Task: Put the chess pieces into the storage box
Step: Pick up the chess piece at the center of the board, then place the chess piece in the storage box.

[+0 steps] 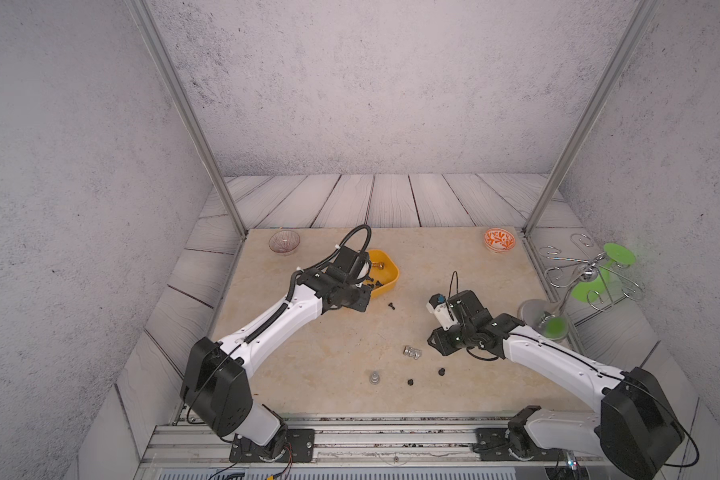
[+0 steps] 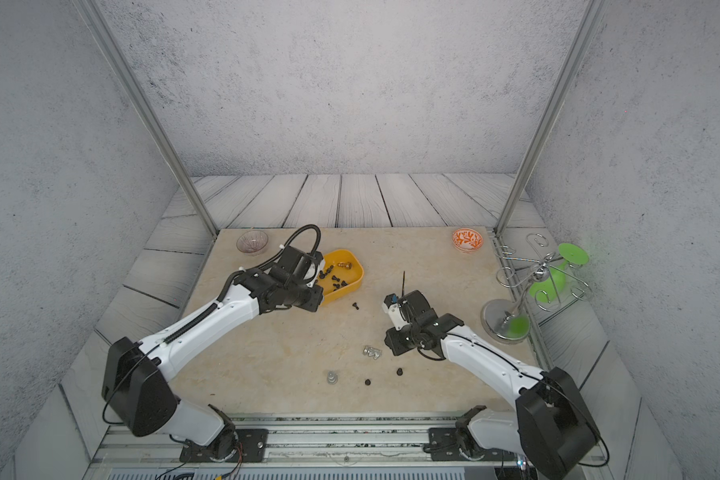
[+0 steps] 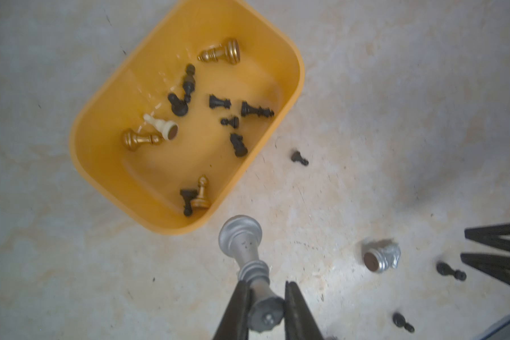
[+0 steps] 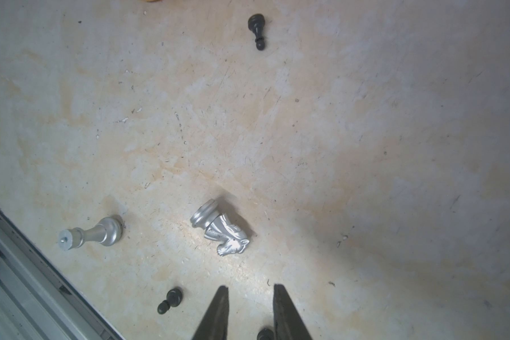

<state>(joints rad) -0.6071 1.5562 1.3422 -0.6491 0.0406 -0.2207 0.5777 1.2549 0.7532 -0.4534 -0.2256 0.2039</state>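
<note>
Beige marbled surface (image 4: 365,117): near its front edge lie a silver knight (image 4: 220,229) on its side and black pawns (image 4: 173,296), one cut off. Right claw (image 4: 250,290) hangs released, empty. Left claw (image 3: 267,287), hidden in both top views, grasps a silver piece (image 3: 242,244) by the head, base pointing toward the storage box (image 3: 289,97), farther back, partly covered there by the arm (image 1: 275,320).

Clear bowl (image 1: 284,242), orange-patterned bowl (image 1: 499,240) (far corners); wire stand (image 1: 533,311).
</note>
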